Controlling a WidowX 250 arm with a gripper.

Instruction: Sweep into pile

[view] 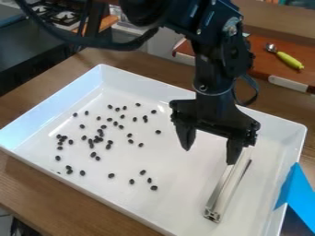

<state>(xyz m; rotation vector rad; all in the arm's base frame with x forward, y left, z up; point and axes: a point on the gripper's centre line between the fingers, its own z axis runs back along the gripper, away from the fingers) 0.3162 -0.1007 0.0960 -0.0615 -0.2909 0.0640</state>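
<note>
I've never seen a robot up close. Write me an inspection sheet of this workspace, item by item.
Surface: white, rimmed tray on a wooden table.
Job's things: small dark pieces scattered loosely, mostly in the tray's left half, some bunched; not yet one pile. A metal bar lies toward the right side.
Clutter: blue object at the tray's right edge.
Gripper: hangs over the tray, fingers apart, one beside or over the bar's far end; contact unclear.
Cables: black cable loops beside the arm.
Surroundings: green-handled utensil on a reddish-brown surface behind.
</note>
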